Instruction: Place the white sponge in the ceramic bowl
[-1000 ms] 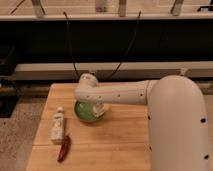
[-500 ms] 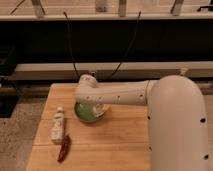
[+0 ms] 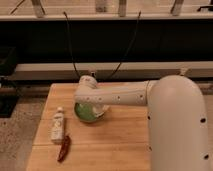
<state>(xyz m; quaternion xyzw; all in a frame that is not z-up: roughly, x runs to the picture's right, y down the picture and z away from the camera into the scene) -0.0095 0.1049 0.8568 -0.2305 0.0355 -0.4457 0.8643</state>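
Note:
The ceramic bowl [image 3: 86,113] is a glossy green dish on the wooden table [image 3: 115,145], left of the middle. My gripper [image 3: 94,104] hangs at the end of the white arm, right over the bowl's far rim, and covers part of the bowl. The white sponge is hidden from view. I cannot see whether it is in the gripper, under the arm or in the bowl.
A small white bottle [image 3: 58,125] lies on the table left of the bowl, with a red chili pepper [image 3: 64,148] in front of it. My bulky white arm [image 3: 175,125] covers the table's right side. Black cables [image 3: 70,45] hang behind the table.

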